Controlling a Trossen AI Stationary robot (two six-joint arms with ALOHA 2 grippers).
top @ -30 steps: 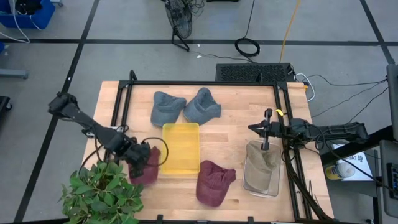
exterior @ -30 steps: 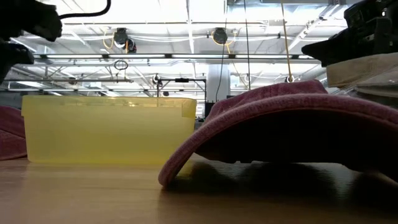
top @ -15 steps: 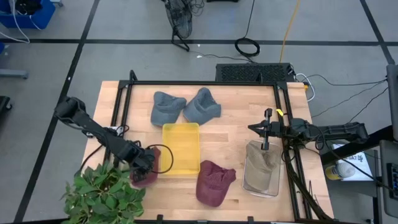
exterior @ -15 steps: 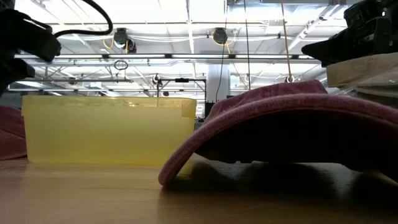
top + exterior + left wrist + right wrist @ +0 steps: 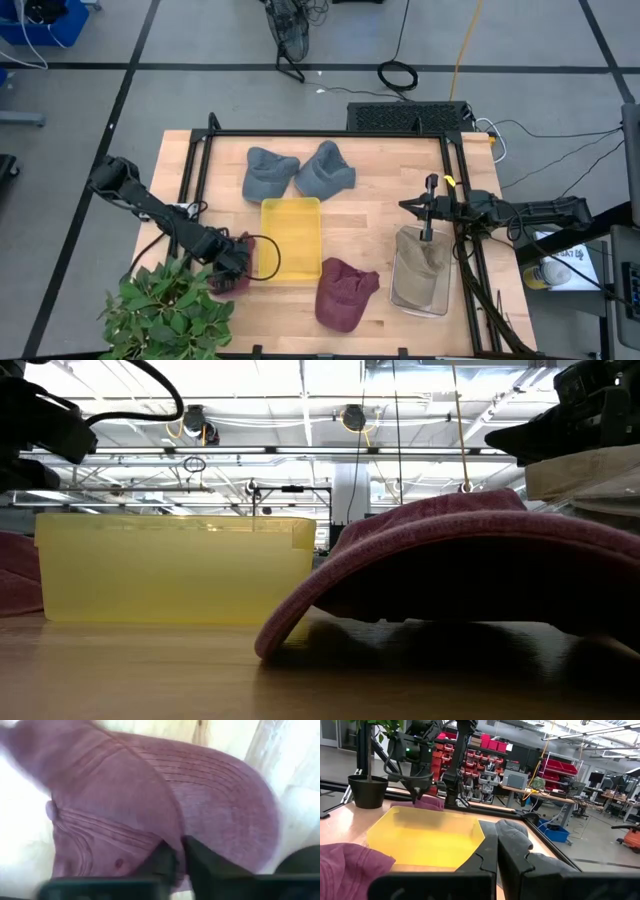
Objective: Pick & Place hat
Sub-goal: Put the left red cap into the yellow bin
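A maroon hat (image 5: 228, 284) lies on the table near the front left, beside the yellow tray (image 5: 291, 238). My left gripper (image 5: 230, 263) is down on it, shut on its cloth; in the left wrist view the hat (image 5: 150, 805) fills the picture. A second maroon hat (image 5: 345, 293) lies crown up, right of the tray. Two grey hats (image 5: 297, 172) lie at the back. My right gripper (image 5: 428, 212) waits shut above a clear bin (image 5: 421, 272) that holds a beige hat. My left gripper pinches a raised fold of the maroon hat's crown (image 5: 176, 839) between its two fingers (image 5: 162, 862), which stand nearly together. The fingers come from above, pointing almost straight down. The hat lies on the table under them.
A potted plant (image 5: 165, 310) stands at the front left corner, close to my left arm and partly over the hat. A black frame (image 5: 320, 135) runs around the work area. Bare wood lies between the tray and the clear bin.
My left gripper has come down onto the maroon hat beside the tray; the arm's elbow has swung toward the near edge. The hat stays where it was. My right arm has kept still.
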